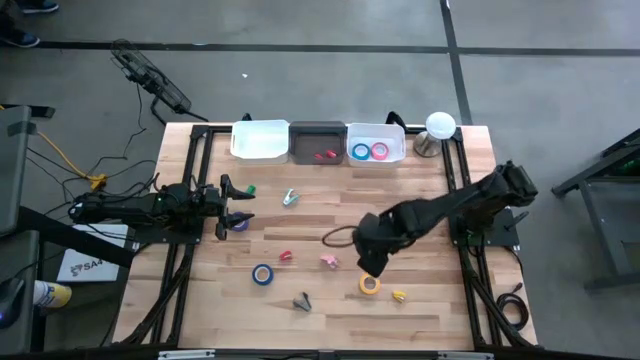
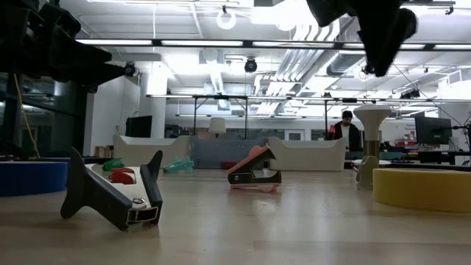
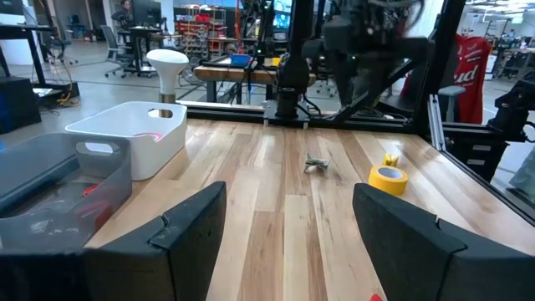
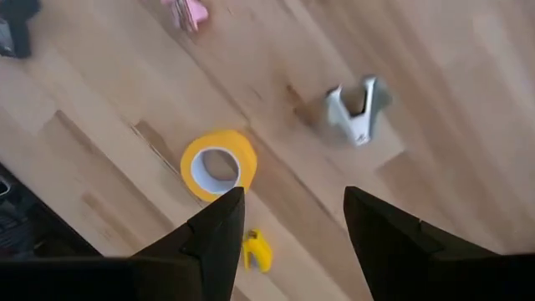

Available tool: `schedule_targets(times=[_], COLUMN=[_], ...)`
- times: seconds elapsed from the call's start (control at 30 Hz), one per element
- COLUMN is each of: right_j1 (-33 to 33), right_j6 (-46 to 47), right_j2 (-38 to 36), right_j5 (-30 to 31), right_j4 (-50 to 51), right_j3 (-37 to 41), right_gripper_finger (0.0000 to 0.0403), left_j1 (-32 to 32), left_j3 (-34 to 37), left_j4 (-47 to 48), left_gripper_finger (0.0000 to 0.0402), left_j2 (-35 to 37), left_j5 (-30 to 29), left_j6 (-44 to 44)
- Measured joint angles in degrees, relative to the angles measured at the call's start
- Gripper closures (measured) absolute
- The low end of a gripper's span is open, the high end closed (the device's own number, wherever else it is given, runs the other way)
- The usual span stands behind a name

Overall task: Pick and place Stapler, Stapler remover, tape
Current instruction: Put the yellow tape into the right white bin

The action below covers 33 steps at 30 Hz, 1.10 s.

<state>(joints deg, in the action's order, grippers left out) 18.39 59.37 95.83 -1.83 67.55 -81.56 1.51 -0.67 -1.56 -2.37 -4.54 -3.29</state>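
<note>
My right gripper hangs open above the table, over the yellow tape roll, which lies flat on the wood. A grey stapler remover stands nearby on its jaw tips. A blue tape roll lies to its left, and a purple one lies beside my left gripper, which is open and raised at the table's left side. Blue and pink rolls lie in the right white bin. A pink-and-black stapler remover rests mid-table.
Three bins line the far edge: a white one, a dark grey one holding small red pieces, and the right white one. A white lamp stands at the far right corner. Small yellow, pink, red and green pieces are scattered about.
</note>
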Motion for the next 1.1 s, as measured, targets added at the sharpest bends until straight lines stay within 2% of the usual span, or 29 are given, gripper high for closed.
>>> schedule_targets(times=[0.37, 0.7, 0.83, 1.1], right_j1=[4.90, 5.31, 5.33, 5.33], right_j6=[12.22, 14.36, 14.38, 14.38], right_j2=[7.86, 11.99, 12.86, 14.15], right_j5=[-1.61, -3.08, -5.46, -5.40], right_j4=[-0.91, -3.15, -3.56, -6.47], right_j3=[0.00, 0.00, 0.00, 0.00], right_gripper_finger=[0.0206, 0.0206, 0.0206, 0.0206], left_j1=[-0.01, 0.01, 0.00, 0.00], left_j3=[0.00, 0.00, 0.00, 0.00], left_j4=[0.01, 0.00, 0.00, 0.00], left_gripper_finger=[0.0143, 0.0143, 0.0143, 0.0143], left_j2=[-0.02, -0.02, -0.02, 0.00], left_j5=[0.00, 0.00, 0.00, 0.00], left_j6=[0.00, 0.00, 0.00, 0.00])
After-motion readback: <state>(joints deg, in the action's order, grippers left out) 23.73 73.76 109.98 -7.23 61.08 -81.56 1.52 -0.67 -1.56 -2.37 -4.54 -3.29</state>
